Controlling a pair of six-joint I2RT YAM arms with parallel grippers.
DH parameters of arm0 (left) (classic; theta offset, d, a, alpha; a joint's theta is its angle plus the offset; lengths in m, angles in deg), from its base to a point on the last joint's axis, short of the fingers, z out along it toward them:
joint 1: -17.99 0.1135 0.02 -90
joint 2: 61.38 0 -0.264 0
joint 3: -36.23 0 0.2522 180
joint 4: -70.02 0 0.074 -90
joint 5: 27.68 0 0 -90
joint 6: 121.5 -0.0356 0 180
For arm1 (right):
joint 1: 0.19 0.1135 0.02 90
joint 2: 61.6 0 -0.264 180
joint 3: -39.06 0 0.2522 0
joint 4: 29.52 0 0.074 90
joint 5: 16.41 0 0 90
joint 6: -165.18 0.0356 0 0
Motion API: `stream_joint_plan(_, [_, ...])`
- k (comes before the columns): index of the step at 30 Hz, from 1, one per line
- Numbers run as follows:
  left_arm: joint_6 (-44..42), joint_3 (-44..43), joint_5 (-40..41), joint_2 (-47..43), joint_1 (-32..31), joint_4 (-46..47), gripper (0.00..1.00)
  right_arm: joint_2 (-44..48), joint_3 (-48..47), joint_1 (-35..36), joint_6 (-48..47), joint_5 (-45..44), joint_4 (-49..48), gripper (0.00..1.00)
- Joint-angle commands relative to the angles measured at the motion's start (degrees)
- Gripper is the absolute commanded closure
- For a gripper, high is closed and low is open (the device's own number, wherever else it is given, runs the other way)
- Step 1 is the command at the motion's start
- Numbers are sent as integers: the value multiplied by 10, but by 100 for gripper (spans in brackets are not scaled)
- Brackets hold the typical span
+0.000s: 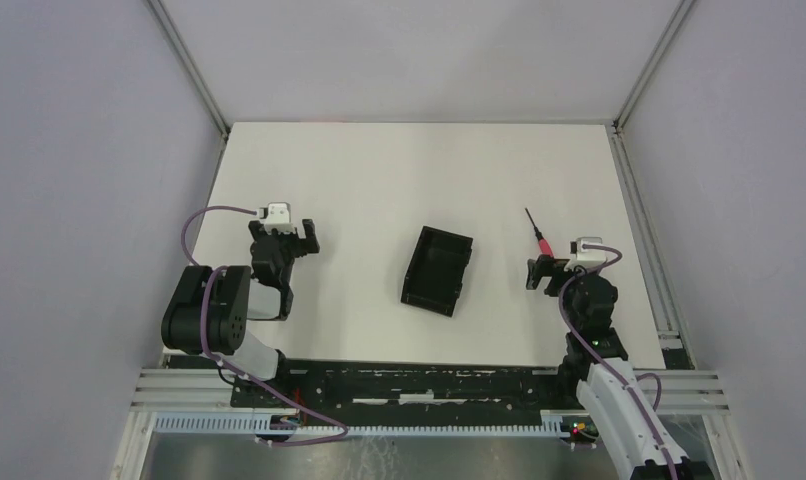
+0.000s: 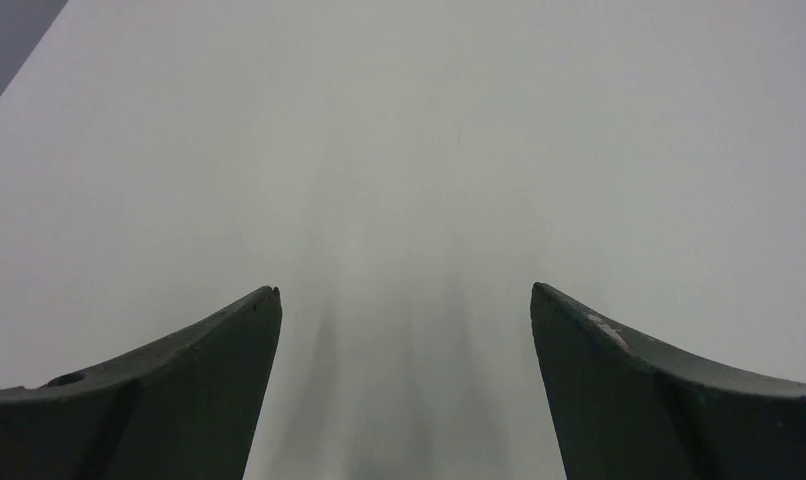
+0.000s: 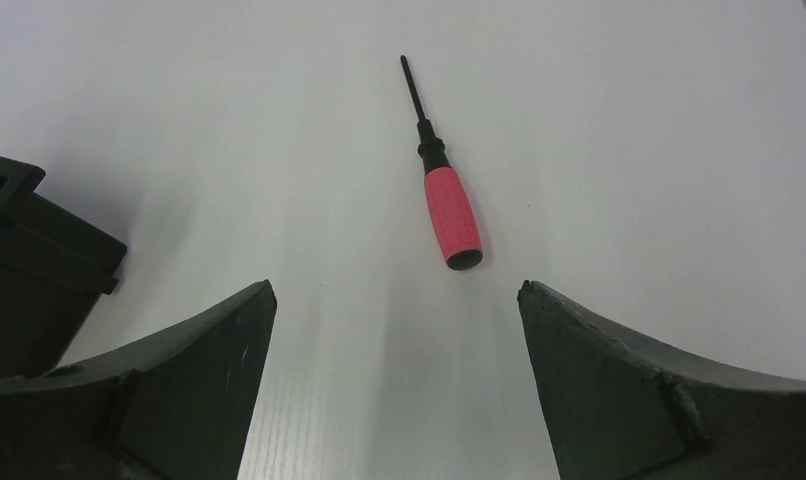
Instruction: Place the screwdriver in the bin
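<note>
I am watching the screwdriver (image 3: 449,215) lying flat on the white desk (image 1: 379,180), out on the right side and well apart from the bin (image 1: 437,270). Its red handle is pointing back toward my right arm, and its thin black shaft is pointing away toward the far edge, leaning a little to the left.

The right end effector (image 3: 397,300) is sitting just behind the handle with its fingers spread wide open, gripping nothing. In the right wrist view the butt of the handle is lying slightly beyond the fingertips, nearer the right finger than the left, and touching neither.

The bin is resting near the middle of the desk between the two arms, turned at a slight angle to the desk edges. One black corner of it is showing at the left edge of the right wrist view.

The left end effector (image 2: 405,290) is hanging over the left part of the desk, well away from the bin, and its fingers are standing wide apart too, holding nothing.
</note>
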Motion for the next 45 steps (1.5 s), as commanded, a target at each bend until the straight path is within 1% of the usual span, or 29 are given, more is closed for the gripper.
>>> stream_joint_plan(1, [19,-5,-5,-9,1,15,0,10,-45,0,-5,-13,15,2])
stream_joint_plan(6, [19,-5,-5,-9,1,16,0,-2,-172,0,-38,10,82,2])
stream_joint_plan(8, [19,-5,-5,-9,1,16,0,-48,-271,1,-47,-11,155,2])
stream_joint_plan(11, [19,-5,-5,-9,1,16,0,-155,-459,0,-74,-20,297,2])
stream_joint_plan(15, [19,-5,-5,-9,1,16,0,-353,-690,0,-142,17,491,2])
stream_joint_plan(16, [19,-5,-5,-9,1,15,0,-399,-742,-1,-152,25,538,2])
stream_joint_plan(18, [19,-5,-5,-9,1,15,0,-484,-812,-1,-165,45,602,2])
stream_joint_plan(21, [19,-5,-5,-9,1,16,0,-566,-828,-3,-162,22,616,2])
stream_joint_plan(22, [19,-5,-5,-9,1,16,0,-583,-820,-4,-160,9,606,2])
stream_joint_plan(24, [19,-5,-5,-9,1,16,0,-620,-800,-7,-160,10,587,3])
stream_joint_plan(27, [19,-5,-5,-9,1,16,0,-673,-771,-8,-162,7,572,7])
stream_joint_plan(34, [19,-5,-6,-9,1,16,0,-734,-676,-13,-169,1,500,17])
stream_joint_plan(36, [19,-5,-6,-9,1,16,0,-749,-661,-16,-168,1,485,23])
stream_joint_plan(38, [19,-5,-5,-9,1,16,0,-764,-654,-16,-171,0,474,33])
stream_joint_plan(41, [19,-5,-5,-9,1,16,0,-780,-651,-17,-177,-1,462,50])
stream_joint_plan(44, [19,-5,-5,-9,1,15,0,-781,-651,-17,-177,-9,457,64])
stream_joint_plan(45, [19,-5,-5,-9,1,16,0,-782,-653,-17,-177,-10,462,68])
